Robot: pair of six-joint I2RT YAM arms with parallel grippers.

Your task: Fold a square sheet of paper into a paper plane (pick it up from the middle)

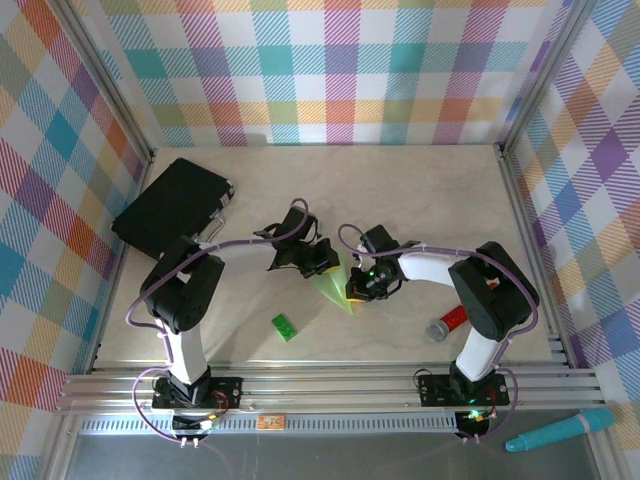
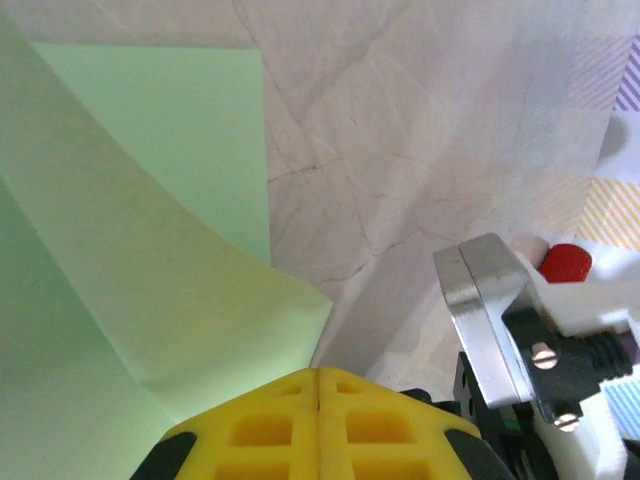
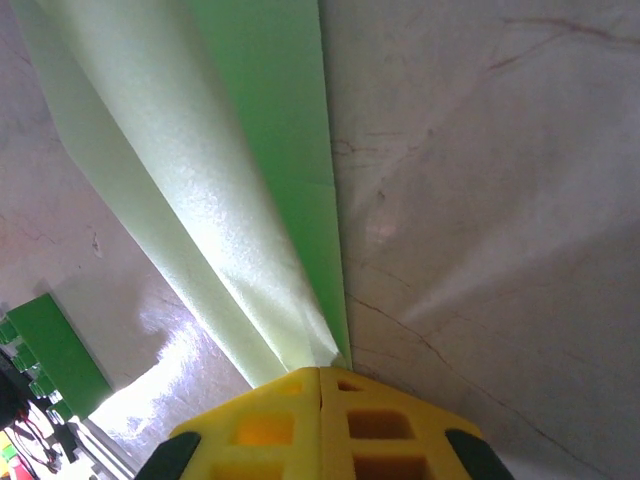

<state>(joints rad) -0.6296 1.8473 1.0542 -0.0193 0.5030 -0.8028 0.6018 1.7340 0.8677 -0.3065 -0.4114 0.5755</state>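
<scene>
Paper plane (image 1: 335,290) — between both shut jaws.

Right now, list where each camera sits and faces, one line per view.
Top external: fixed above and behind the arms, looking down at the table; both arms show, left gripper and right gripper at the folded pale-green paper.
Left wrist: on the left arm, looking past its shut yellow fingers at paper and table.
Right wrist: on the right arm, looking past its shut yellow fingers along the paper, green toy brick beside.
Shared: all see the paper.
</scene>
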